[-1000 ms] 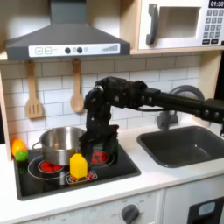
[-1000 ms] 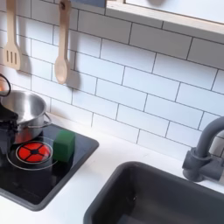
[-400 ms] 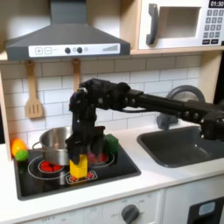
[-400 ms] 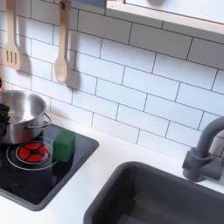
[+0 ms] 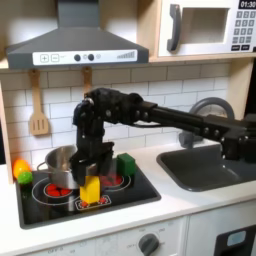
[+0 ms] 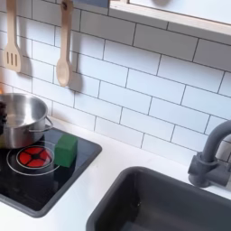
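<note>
Having swung left across the stove (image 5: pixel 140 195) in the first exterior view, the claw (image 5: pixel 90 178) hung directly over the yellow block (image 5: pixel 90 190) on the stovetop's front edge, its jaw state impossible to tell.

pot (image 5: pixel 62 163) — 1 | wooden utensils (image 5: pixel 38 104) — 2 | green block (image 6: pixel 66 149) — 1 | yellow piece (image 5: pixel 90 189) — 1

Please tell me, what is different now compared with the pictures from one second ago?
The gripper swung toward the first exterior view's left, from above the right burner to just over the yellow block; whether it grips it is unclear. This uncovered the green block. The pot, the yellow block and the spoons on the wall stayed in place.
</note>
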`<act>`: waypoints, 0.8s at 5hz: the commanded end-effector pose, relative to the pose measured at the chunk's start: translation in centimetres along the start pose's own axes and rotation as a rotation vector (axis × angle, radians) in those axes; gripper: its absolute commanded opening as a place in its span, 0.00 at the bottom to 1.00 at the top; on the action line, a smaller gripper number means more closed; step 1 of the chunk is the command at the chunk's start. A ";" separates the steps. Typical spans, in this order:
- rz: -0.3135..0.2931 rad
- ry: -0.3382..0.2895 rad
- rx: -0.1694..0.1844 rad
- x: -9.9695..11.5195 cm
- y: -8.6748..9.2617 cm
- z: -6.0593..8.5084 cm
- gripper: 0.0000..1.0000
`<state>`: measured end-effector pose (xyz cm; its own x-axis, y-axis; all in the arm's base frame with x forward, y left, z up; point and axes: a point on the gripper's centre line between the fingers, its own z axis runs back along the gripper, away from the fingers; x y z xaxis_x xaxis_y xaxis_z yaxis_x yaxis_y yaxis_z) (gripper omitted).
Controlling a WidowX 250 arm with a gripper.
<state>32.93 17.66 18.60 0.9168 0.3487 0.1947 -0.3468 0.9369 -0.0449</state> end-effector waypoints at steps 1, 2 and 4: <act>-0.013 0.005 0.025 -0.1 0.1 0.0 1.00; -0.006 0.016 0.026 -0.1 0.3 -0.2 1.00; -0.005 0.038 0.026 -0.4 0.3 -0.6 1.00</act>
<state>32.60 17.97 17.95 0.9237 0.3485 0.1591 -0.3504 0.9364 -0.0167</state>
